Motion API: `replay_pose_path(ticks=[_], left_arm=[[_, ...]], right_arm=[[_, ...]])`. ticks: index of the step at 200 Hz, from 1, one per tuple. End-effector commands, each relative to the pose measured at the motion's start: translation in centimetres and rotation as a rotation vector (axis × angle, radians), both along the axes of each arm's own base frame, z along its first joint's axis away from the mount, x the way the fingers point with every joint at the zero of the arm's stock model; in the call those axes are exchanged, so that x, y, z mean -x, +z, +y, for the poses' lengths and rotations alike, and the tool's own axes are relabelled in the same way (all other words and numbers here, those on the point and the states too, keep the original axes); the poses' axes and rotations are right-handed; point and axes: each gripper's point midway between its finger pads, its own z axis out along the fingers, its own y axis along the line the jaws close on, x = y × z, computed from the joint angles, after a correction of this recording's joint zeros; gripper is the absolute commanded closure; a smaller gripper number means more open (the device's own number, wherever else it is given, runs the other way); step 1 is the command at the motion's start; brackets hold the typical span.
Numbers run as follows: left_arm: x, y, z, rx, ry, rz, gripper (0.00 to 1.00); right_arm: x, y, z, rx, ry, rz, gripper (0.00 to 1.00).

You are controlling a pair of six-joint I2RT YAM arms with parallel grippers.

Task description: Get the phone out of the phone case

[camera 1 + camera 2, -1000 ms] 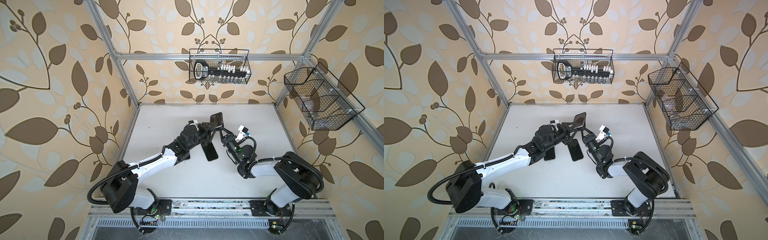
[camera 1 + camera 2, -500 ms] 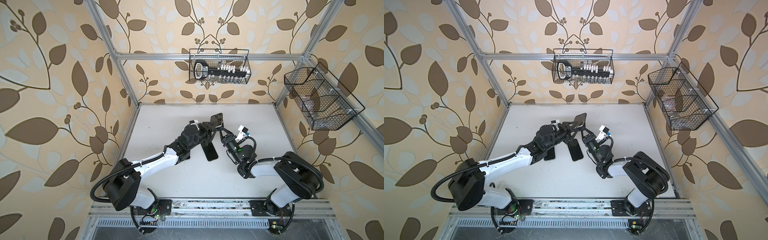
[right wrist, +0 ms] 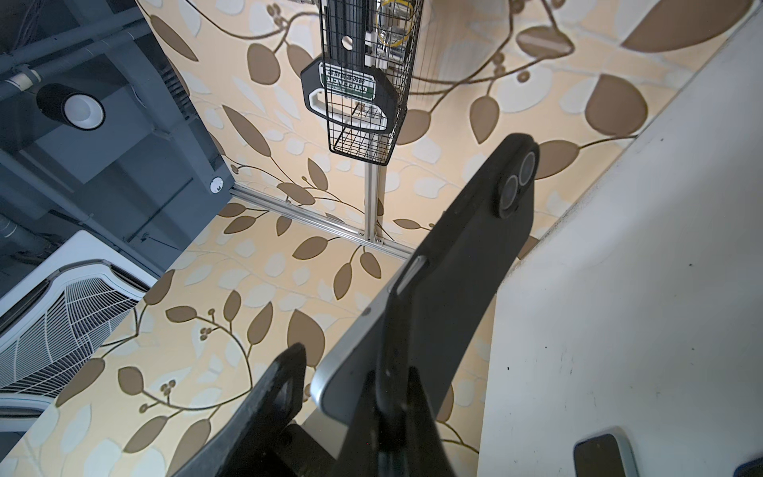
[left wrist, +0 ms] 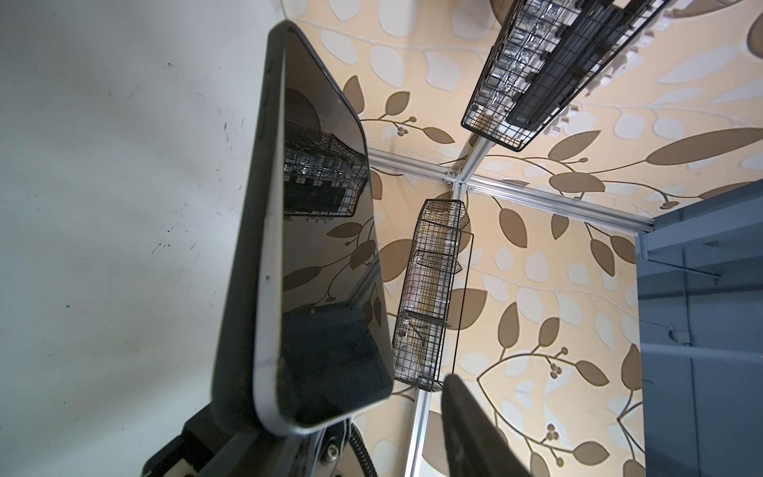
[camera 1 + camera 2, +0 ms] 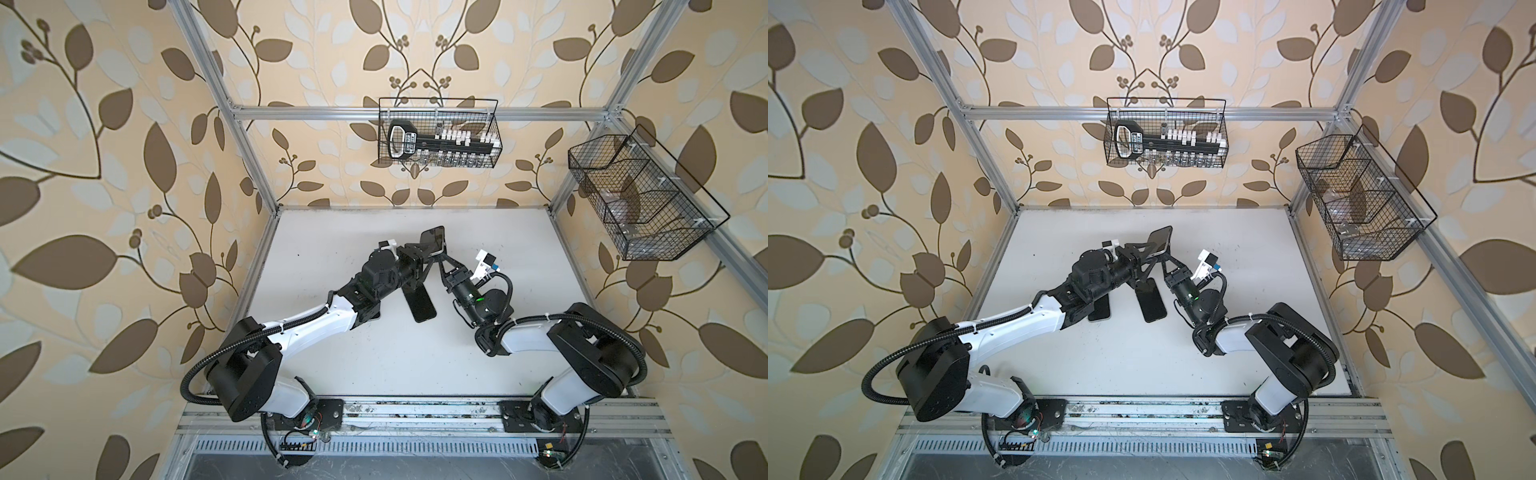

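Little to log as change against a second ago: only a slight tip of the phone [image 5: 433, 243], otherwise same spot, aloft over the desk [image 5: 374, 365], toward its 12 o'clock edge. At 9 o'clock of the phone, left end effector [image 5: 424, 254]: jaws apart, one finger [image 4: 470, 429] clear of the screen, the other hidden behind the phone. Phone case [image 3: 462, 264] on the back, peeled off one lower corner, bare silver rim showing. At 5 o'clock, right end effector [image 5: 440, 258]: pinched together on the case wall, as before. Judged: peel under way, separation not yet won.
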Motion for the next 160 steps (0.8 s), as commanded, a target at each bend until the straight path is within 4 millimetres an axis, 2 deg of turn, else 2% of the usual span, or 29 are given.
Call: replay_pose_path(ticks=[1,160], left_arm=[[0.18,0.90,-0.49,0.014,-0.009,-0.012,0.54],[0.12,0.33,-0.69,0.055,-0.013,0.030,0.65]], right_arm=[[1.10,4.83,0.64,-0.083,0.058,-0.159,1.00],[1.00,5.06,0.84,-0.030,0.062,-0.198,1.00]])
